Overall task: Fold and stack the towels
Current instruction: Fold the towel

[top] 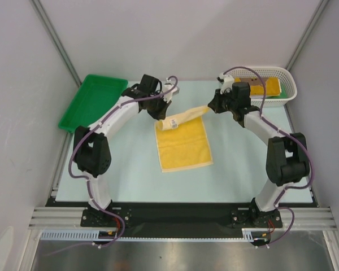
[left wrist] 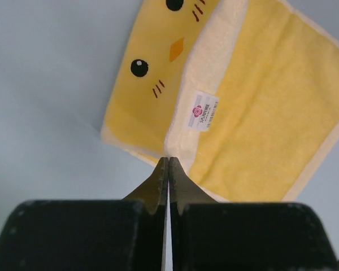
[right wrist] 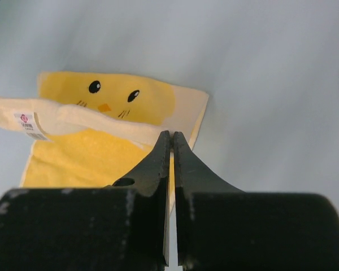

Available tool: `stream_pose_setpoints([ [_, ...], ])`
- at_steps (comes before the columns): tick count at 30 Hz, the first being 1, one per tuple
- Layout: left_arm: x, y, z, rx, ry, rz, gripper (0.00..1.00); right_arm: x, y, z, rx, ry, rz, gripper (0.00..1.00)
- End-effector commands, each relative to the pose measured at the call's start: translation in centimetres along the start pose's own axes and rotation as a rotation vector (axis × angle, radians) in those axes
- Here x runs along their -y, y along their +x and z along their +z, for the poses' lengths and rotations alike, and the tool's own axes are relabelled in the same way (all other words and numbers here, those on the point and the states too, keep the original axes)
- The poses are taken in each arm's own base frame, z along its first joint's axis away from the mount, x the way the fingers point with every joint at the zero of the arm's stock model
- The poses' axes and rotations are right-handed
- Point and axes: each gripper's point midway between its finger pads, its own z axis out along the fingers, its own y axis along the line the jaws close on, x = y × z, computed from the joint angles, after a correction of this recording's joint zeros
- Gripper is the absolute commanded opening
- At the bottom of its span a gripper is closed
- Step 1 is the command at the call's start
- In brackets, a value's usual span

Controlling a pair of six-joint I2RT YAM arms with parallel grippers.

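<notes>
Pale table (top: pixel 243 164), yellow chick-face towel (top: pixel 183 145)

Near side: table (top: pixel 243 175) open, passable.
Centre: yellow towel (top: pixel 183 147) lies flat; its raised far edge bars the gap between left gripper (top: pixel 161 119) and right gripper (top: pixel 209 109).
Far-left corner: green tray (top: pixel 93 100).
Far-right corner: white mesh basket (top: pixel 287 80).

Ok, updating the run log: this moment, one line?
left tool: shut on yellow towel | right tool: same towel | far edge lifted

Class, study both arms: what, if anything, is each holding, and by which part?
One yellow towel, shared: the left jaws pinch its far corner by the label, the right jaws the other far corner.
</notes>
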Motion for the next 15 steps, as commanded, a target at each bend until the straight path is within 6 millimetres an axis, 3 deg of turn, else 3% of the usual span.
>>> stream_pose_setpoints([
  [1, 1.9, 0.5, -2.6, 0.028, -0.019, 0.041, 0.0, -0.2, 0.7, -2.8, 0.0, 0.046, 0.012, 0.0],
  [7, 6.2, 4.3, -2.0, -0.02, 0.02, 0.048, 0.0, -2.1, 6.6, -5.4, -0.085, 0.017, 0.126, 0.0],
  [15, 10.5, 8.9, -1.5, -0.118, 0.007, 0.081, 0.0, -3.8, 11.3, -7.7, -0.145, 0.023, 0.203, 0.0],
])
